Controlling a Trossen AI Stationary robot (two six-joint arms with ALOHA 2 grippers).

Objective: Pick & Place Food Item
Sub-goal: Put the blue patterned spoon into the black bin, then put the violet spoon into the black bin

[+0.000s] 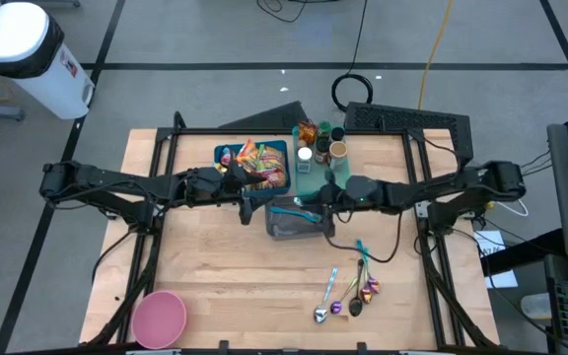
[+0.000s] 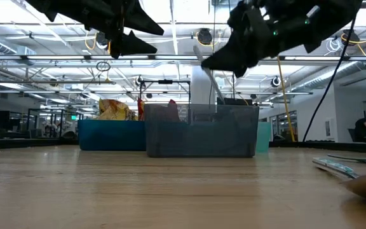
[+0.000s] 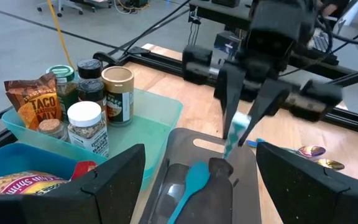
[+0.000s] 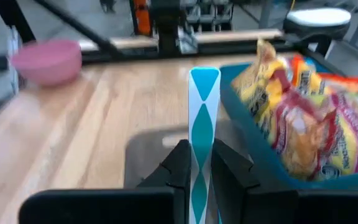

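Note:
My right gripper (image 1: 321, 197) is shut on a flat teal-and-white patterned utensil (image 4: 204, 118) above a grey bin (image 1: 286, 229) at the table's middle. It also shows in the left wrist view (image 3: 244, 115), fingers over the bin. A teal spatula (image 3: 190, 182) lies inside the bin. My left gripper (image 1: 249, 197) hovers open and empty beside the bin's left end, above the table. A blue bin of snack bags (image 1: 256, 166) and a teal bin of spice jars (image 1: 319, 148) stand just behind. My right gripper pinches the utensil's flat handle (image 4: 202, 155) between its two fingers, which lie on the handle's two edges. The fingers come in from the side, angled only slightly down. The utensil hangs below them (image 3: 234, 138) over the grey bin; whether its lower end touches the bin cannot be told.
Several spoons (image 1: 348, 294) lie on the wood near the front right. A pink bowl (image 1: 159, 318) sits at the front left corner. A taco seasoning packet (image 3: 35, 102) stands with the jars. Bare wood lies in front of the grey bin.

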